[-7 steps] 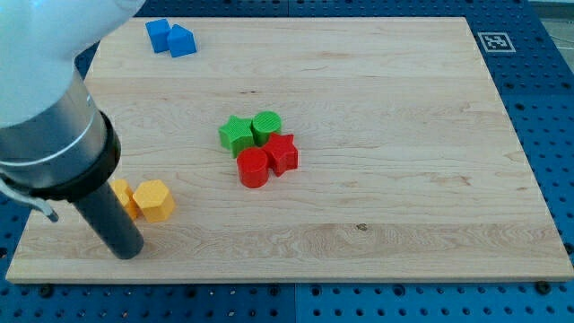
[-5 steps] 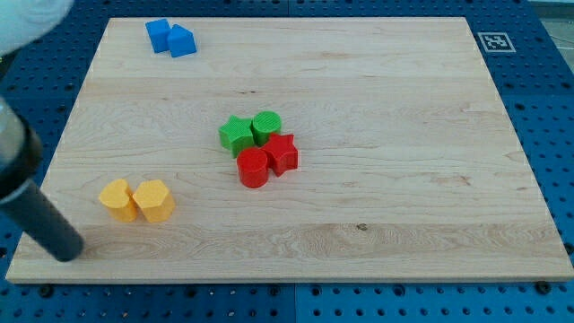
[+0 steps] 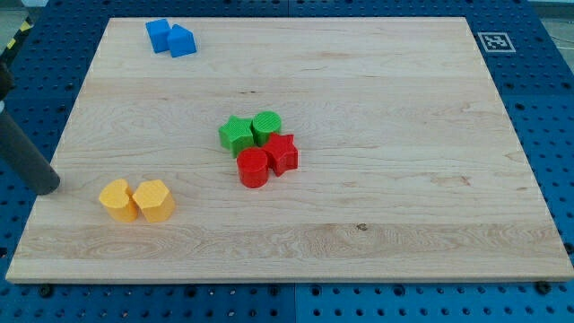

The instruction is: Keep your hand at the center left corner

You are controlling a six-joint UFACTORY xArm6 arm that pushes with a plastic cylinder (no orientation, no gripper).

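My tip [image 3: 46,186] rests at the board's left edge, about mid-height, just left of the two yellow blocks [image 3: 117,199] [image 3: 153,200], not touching them. The dark rod rises from it toward the view's upper left. A green star [image 3: 236,135] and a green cylinder [image 3: 266,126] sit at the board's middle, with a red cylinder [image 3: 254,168] and a red star [image 3: 282,152] just below them. Two blue blocks [image 3: 159,34] [image 3: 181,41] lie at the top left.
The wooden board [image 3: 359,81] lies on a blue pegboard table [image 3: 547,108]. A black-and-white marker tag [image 3: 494,41] sits off the board's top right corner.
The arm has swung left and up; my tip went from the board's lower left, beside the yellow blocks, to the left edge at mid-height. No block moved.
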